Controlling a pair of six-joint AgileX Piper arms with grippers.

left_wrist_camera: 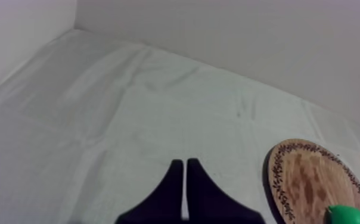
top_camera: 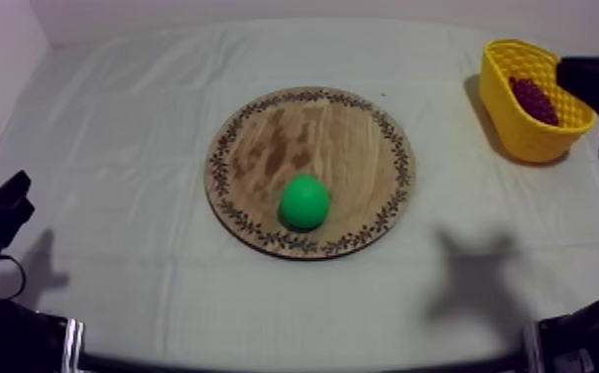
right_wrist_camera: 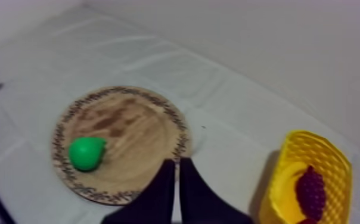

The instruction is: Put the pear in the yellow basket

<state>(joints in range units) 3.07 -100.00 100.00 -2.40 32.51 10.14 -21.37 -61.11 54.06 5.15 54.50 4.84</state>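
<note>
From above, the pear point(top_camera: 304, 201) lies on the wooden board point(top_camera: 274, 149), well apart from the yellow basket point(top_camera: 517, 124) holding grapes point(top_camera: 535, 99); in the left wrist view the left hand point(left_wrist_camera: 185, 163) is closed, empty, near the board; in the right wrist view the right hand point(right_wrist_camera: 177, 163) is closed, empty, high above the table.

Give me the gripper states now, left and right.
Left gripper: closed, holding nothing.
Right gripper: closed, holding nothing; the pear lies on the wooden board.
</note>
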